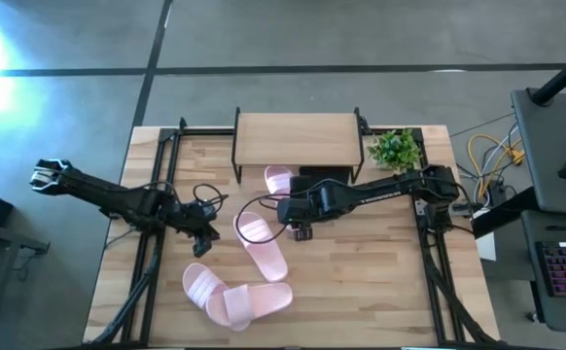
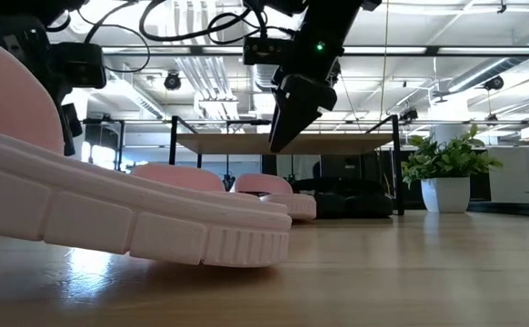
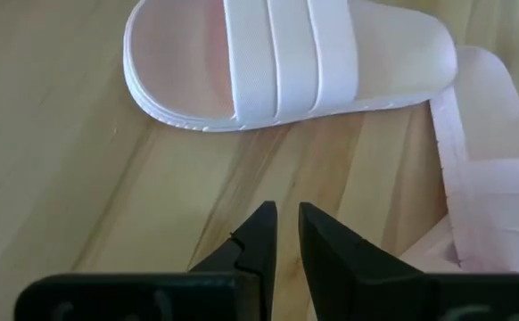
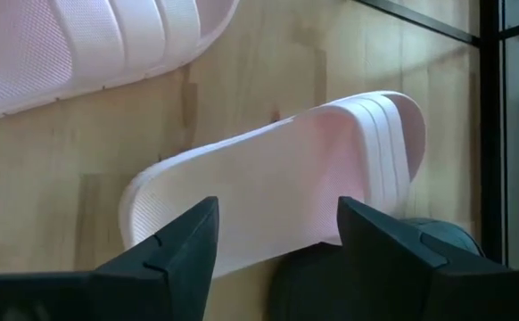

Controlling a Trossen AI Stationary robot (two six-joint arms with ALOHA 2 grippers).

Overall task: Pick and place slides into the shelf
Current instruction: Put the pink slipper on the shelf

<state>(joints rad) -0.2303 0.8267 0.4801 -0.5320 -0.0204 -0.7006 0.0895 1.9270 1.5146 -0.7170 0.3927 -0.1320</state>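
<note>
Four pale pink slides lie on the table. One (image 1: 278, 180) (image 4: 277, 187) is at the shelf's (image 1: 298, 136) front edge, one (image 1: 262, 243) mid-table, and two (image 1: 203, 285) (image 1: 254, 301) overlap near the near edge. Black slides (image 1: 324, 176) (image 4: 366, 263) lie under the shelf. My right gripper (image 4: 277, 250) (image 2: 287, 118) hangs open in the air above the pink slide by the shelf and touches nothing. My left gripper (image 3: 286, 241) (image 1: 202, 243) is shut, hovering left of the middle slide, with a pink slide (image 3: 286, 58) ahead of it.
A potted plant (image 1: 395, 151) stands at the table's far right corner beside the shelf. Black metal frame rails (image 1: 157, 243) run along the table's left and right sides. In the low view a pink slide (image 2: 128, 218) fills the foreground. Cables and equipment sit off the right edge.
</note>
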